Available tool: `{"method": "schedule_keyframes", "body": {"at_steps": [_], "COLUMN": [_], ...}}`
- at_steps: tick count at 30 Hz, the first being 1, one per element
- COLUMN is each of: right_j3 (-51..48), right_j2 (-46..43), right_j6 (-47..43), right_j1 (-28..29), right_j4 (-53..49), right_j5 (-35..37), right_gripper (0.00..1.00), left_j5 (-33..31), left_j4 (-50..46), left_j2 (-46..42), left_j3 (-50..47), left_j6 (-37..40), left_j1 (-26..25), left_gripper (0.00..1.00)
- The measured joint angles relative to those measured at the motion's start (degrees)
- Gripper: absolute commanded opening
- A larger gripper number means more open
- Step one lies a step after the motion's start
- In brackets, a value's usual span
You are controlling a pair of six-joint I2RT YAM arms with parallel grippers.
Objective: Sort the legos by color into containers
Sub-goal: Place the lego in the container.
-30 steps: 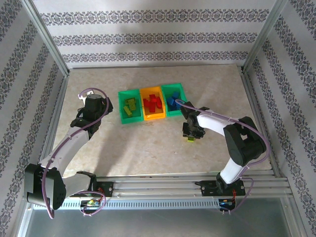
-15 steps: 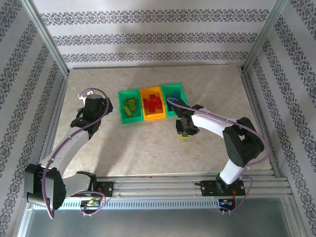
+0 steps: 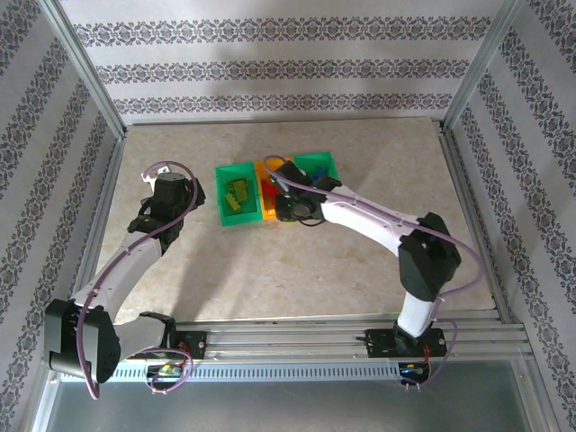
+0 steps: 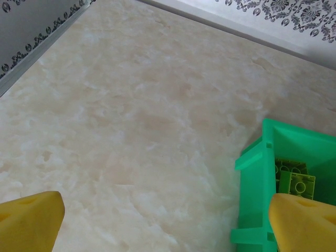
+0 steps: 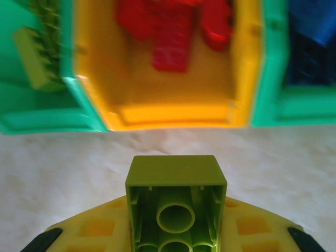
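Right tool (image 5: 176,233) pinching yellow-green lego (image 5: 176,184) (hollow underside at wrist) | left tool (image 4: 168,226) spread

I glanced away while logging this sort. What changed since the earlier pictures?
The right gripper, shut on a yellow-green brick, swung left and away from its base, carrying it to the front of the orange bin. The left gripper stayed open beside the left green bin; nothing else moved.

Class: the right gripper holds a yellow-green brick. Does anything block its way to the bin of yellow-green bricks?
Nothing visible does. The brick hangs before the orange bin; the left green bin lies beside it.
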Motion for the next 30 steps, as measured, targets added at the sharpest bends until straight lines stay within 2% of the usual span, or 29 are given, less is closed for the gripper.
{"method": "schedule_keyframes", "body": {"at_steps": [9,22,30], "right_j3": [17.70,32.48,38.80], "right_j2": [12.83,25.73,30.75], "right_j6": [-4.42,-11.89,-14.78], "right_j1": [4.24,5.22,5.22], "right_j4": [-0.55,-1.46,-3.06], "right_j5": [0.02,5.53,9.81], "right_gripper": [0.24,0.24,0.35], "left_j5": [-0.09,-0.11,-0.11], "left_j4": [0.57,0.98,0.98], "left_j2": [-0.28,-1.20,-1.20], "left_j3": [-0.96,-1.60,-1.60], "left_j6": [-0.26,-1.09,-1.11], "left_j1": [0.02,0.07,0.37], "left_gripper": [1.00,1.00,1.00]}}
